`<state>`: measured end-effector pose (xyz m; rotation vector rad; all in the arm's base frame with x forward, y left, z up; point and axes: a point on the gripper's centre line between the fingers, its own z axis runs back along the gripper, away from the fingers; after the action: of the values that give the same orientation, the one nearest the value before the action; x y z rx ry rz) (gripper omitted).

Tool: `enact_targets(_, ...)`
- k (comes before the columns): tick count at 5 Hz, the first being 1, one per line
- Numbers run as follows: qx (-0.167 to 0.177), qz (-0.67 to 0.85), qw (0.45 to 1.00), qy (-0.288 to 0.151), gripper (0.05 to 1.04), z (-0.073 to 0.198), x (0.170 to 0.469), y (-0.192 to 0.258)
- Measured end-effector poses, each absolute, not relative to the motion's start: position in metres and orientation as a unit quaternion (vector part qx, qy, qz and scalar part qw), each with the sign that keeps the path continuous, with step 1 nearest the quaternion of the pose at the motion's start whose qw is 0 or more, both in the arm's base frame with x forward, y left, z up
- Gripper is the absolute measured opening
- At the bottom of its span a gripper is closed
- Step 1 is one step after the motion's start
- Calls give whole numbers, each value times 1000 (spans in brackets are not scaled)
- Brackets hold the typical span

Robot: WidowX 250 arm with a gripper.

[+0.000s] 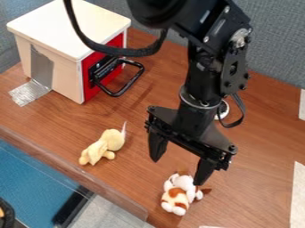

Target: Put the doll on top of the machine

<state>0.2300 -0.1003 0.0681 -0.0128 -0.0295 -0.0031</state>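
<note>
Grey fabric panels [277, 44] stand behind the brown wooden table [262, 133], with a blue surface [35, 178] beyond its edge at lower left. At upper left sits the machine [56, 58], a pale box whose red front and black handle [134, 82] face right; its top's far corner meets the view's upper edge. Silver tape [26, 93] runs from its side onto the table.

To the right and nearer the table's edge lies the yellow doll [107, 142], its long axis slanting from lower left to upper right. A pale strip rises from the upper end; which end is the head is hard to make out.

Further right, the white-and-brown doll [177, 196] lies on the table below the tool [178, 172]. Its long axis runs nearly up and down, the lower end leaning slightly left; a brown tip points right. The tool is wide open and holds nothing; its right-hand finger overlaps the doll's upper part, and contact cannot be told.

Behind the arm [199, 80], a round white object [223, 109] is mostly hidden. White sheets [299, 196] are cut off at the right edge.
</note>
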Motion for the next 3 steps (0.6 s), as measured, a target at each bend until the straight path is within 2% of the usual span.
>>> enact_targets(1,0,-2,1000,1,1001,60,226,-97)
enact_targets(2,7,48,999,12,1001,56,227,-61)
enact_targets(3,3,78,997,3,1001,57,226,-30)
